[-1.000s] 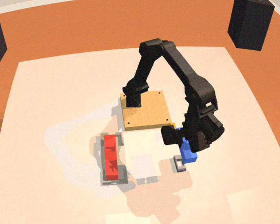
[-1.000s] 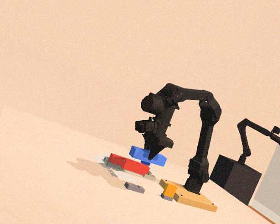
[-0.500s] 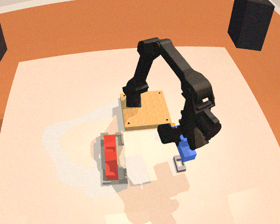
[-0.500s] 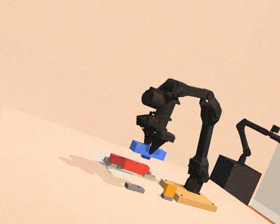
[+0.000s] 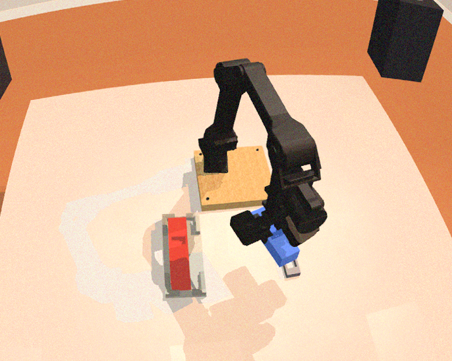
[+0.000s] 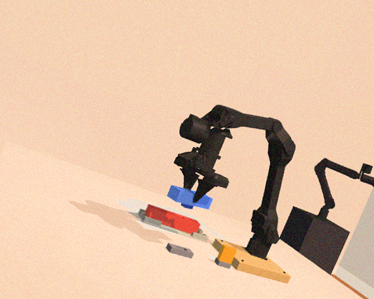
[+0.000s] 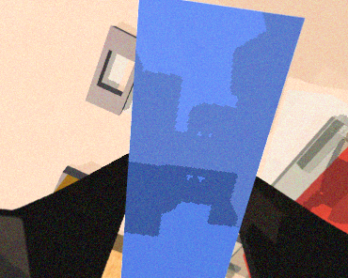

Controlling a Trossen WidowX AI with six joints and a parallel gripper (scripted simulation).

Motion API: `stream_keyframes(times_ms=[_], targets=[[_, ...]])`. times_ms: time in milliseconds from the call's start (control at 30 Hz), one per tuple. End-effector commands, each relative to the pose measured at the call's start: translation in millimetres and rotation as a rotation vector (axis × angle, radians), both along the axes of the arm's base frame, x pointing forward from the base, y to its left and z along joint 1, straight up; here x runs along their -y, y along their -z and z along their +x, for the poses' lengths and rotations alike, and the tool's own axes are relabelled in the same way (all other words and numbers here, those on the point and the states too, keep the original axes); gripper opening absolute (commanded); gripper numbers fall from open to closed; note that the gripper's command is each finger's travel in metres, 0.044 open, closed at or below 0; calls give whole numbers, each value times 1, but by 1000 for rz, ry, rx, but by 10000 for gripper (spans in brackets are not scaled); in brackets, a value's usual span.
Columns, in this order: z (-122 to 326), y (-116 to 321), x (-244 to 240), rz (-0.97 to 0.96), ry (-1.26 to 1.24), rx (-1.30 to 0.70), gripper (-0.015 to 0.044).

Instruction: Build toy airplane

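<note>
My gripper (image 6: 192, 195) (image 7: 184, 169) is shut on the blue wing (image 5: 281, 250) (image 6: 178, 195) (image 7: 207, 61), holding it in the air near its middle, roughly level, with its tab pointing down. In the top view the wing is right of the red fuselage (image 5: 178, 251) (image 6: 171, 220) (image 7: 335, 190), slanted to it and partly hidden by the arm. The fuselage lies lengthwise in the grey cradle (image 5: 185, 294) (image 6: 152, 221) (image 7: 293, 174) and looks flat. The orange tail fin (image 6: 227, 254) (image 7: 66, 183) stands upright in a small grey holder (image 6: 222, 263); the arm hides it in the top view.
An empty grey holder (image 5: 291, 270) (image 6: 179, 250) (image 7: 105, 95) stands on the table beyond the wing's near end in the top view. The wooden arm base (image 5: 246, 175) (image 6: 261, 271) is behind the cradle and close to the tail fin. Black pedestals stand beyond the table.
</note>
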State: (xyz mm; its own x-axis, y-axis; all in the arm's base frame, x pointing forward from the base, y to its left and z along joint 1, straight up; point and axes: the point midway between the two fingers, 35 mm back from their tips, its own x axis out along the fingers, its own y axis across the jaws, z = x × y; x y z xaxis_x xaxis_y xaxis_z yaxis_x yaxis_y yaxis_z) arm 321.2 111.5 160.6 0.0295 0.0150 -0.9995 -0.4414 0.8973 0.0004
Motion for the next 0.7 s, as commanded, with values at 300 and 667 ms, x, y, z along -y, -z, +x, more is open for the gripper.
stream_keyframes(times_ms=[300, 667], targets=[[0, 6, 45, -9, -226, 6, 0], [-4, 12, 80, -19, -413, 7, 0]])
